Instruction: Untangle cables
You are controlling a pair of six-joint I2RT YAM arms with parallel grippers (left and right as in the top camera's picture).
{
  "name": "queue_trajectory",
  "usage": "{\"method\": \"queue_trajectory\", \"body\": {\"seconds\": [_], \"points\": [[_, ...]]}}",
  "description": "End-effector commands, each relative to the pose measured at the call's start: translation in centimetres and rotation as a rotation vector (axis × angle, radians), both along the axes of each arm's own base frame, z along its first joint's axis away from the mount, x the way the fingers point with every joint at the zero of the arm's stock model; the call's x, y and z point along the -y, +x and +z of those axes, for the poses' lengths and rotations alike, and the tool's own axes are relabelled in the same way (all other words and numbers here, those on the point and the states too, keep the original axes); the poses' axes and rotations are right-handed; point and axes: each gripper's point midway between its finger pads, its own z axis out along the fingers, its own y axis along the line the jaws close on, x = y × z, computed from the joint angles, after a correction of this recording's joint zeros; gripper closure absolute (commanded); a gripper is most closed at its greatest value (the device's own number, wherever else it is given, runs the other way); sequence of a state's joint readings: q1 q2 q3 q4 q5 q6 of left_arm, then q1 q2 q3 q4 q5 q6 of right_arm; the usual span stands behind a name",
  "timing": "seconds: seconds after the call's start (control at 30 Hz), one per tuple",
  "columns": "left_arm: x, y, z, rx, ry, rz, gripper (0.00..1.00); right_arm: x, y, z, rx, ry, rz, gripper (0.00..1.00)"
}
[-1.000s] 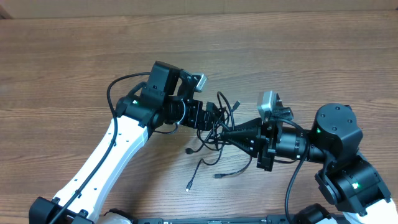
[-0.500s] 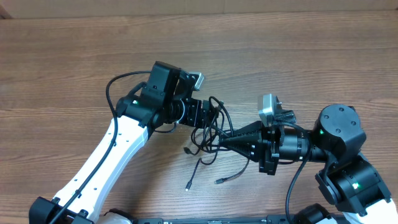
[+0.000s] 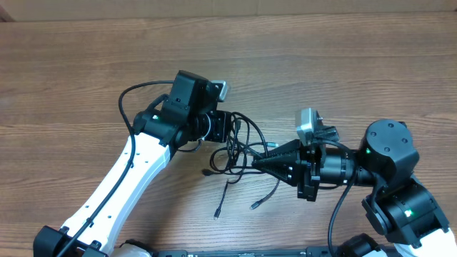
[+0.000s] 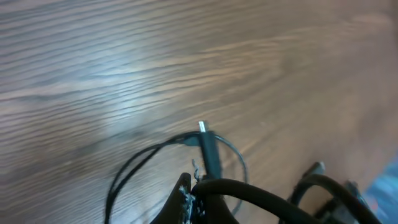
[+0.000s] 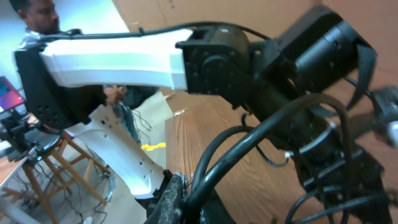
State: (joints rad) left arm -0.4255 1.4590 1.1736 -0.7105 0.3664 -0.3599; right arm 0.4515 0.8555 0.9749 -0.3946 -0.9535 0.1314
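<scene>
Thin black looping cables (image 3: 241, 147), grained wood table (image 3: 321, 64), plug (image 4: 206, 142) seemingly metal-tipped

- Left claw (image 4: 189, 198), at the near edge, is closed on the cables (image 4: 210, 158).
- One silver-tipped plug (image 4: 202, 127) points far across the wooden worktop (image 4: 93, 74).
- A thin strand (image 4: 134, 165) loops left.

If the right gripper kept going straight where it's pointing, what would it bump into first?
The cables: the right gripper has its tip in the tangle, jaws shut on a strand. Past that, probably the left arm, though height is hard to judge.
</scene>
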Motion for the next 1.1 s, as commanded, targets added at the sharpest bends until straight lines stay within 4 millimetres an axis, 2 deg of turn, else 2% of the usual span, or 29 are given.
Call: {"method": "queue_trajectory", "body": {"seconds": [0.0, 0.13, 0.33, 0.5, 0.77, 0.83, 0.97, 1.07], "points": [[-1.9, 1.7, -0.2, -0.001, 0.061, 0.184, 0.96, 0.8, 1.6, -0.8, -0.020, -0.041, -0.127, 0.96], [-2.9, 2.3, 0.1, 0.003, 0.072, 0.286, 0.96, 2.2, 3.9, -3.5, -0.090, -0.138, -0.299, 0.96], [-2.8, 2.8, 2.9, 0.090, 0.016, 0.298, 0.96, 4.5, 6.2, -6.8, -0.156, -0.271, -0.491, 0.96], [-2.5, 3.1, 6.1, 0.198, -0.044, 0.284, 0.96, 4.9, 6.9, -8.7, -0.202, -0.334, -0.522, 0.91], [-1.5, 2.7, 11.0, 0.315, -0.182, 0.249, 0.96, 4.3, 8.0, -11.0, -0.267, -0.390, -0.512, 0.91], [-1.5, 2.7, 11.6, 0.318, -0.207, 0.267, 0.96, 4.1, 8.1, -11.3, -0.276, -0.392, -0.504, 0.96], [-1.8, 2.9, 11.5, 0.257, -0.254, 0.364, 0.96, 2.9, 7.6, -10.4, -0.262, -0.344, -0.428, 0.96], [-2.6, 3.0, 10.8, 0.166, -0.294, 0.503, 0.96, 2.2, 7.2, -9.6, -0.252, -0.308, -0.378, 0.96]]}}
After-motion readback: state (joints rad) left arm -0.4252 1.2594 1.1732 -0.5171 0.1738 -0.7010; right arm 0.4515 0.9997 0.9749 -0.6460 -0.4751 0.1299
